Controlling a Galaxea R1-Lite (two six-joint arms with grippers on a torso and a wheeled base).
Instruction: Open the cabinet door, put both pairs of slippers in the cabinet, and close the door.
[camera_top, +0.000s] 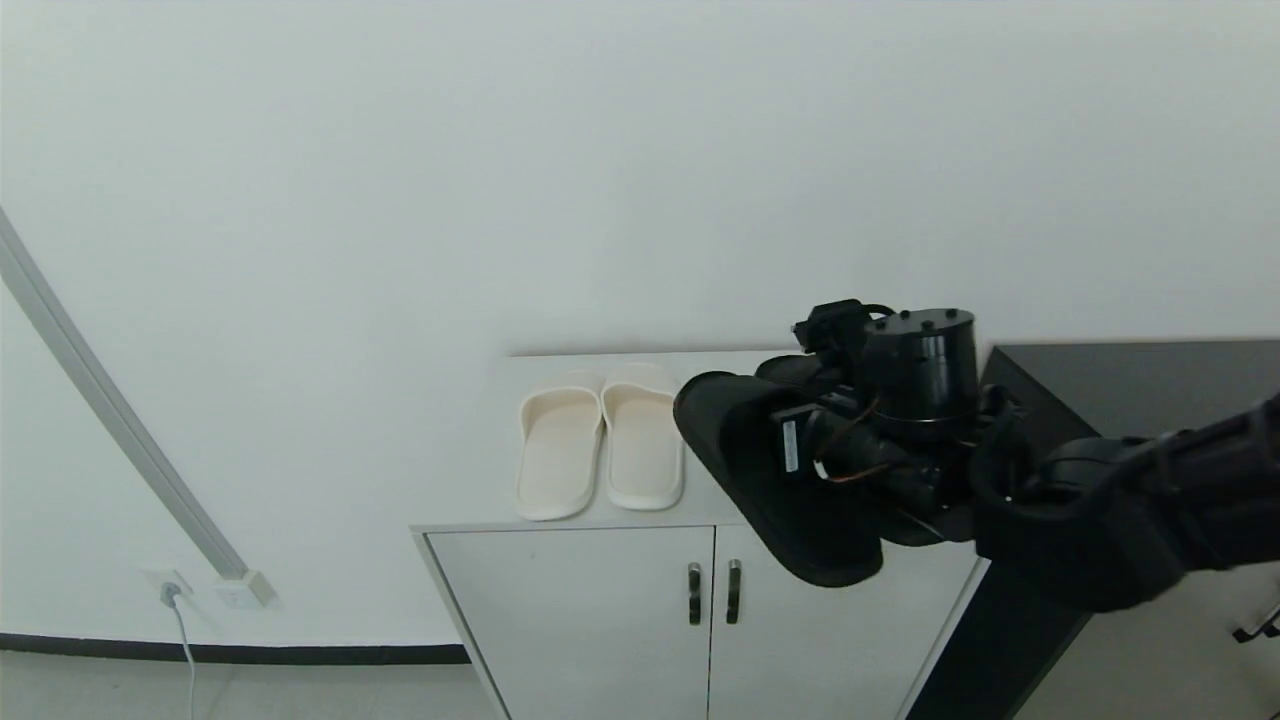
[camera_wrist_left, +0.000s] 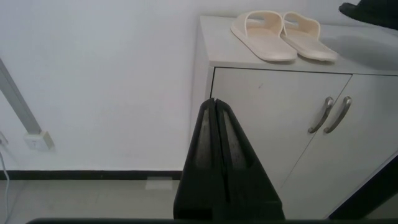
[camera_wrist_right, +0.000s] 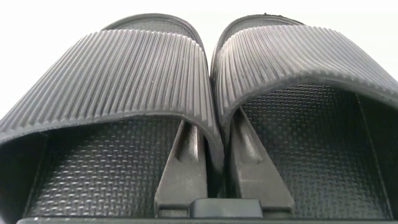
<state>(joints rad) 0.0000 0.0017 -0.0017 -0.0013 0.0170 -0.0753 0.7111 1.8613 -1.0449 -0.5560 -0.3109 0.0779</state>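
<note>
A pair of cream slippers (camera_top: 600, 440) (camera_wrist_left: 285, 35) lies side by side on top of the white cabinet (camera_top: 570, 620) (camera_wrist_left: 273, 106). Both cabinet doors are shut, their handles (camera_top: 711, 592) (camera_wrist_left: 333, 114) meeting in the middle. My right gripper (camera_wrist_right: 210, 163) is shut on the black slippers (camera_top: 775, 480) (camera_wrist_right: 205, 81), pinching the two inner straps together. It holds them tilted in the air over the cabinet's right side. My left gripper (camera_wrist_left: 216, 124) hangs shut and empty in front of the cabinet's left door, about level with its top.
A dark table (camera_top: 1130, 390) stands against the cabinet's right side. The white wall behind carries a grey cable duct (camera_top: 110, 410) and a socket with a plugged cord (camera_top: 170, 592). Bare floor lies left of the cabinet.
</note>
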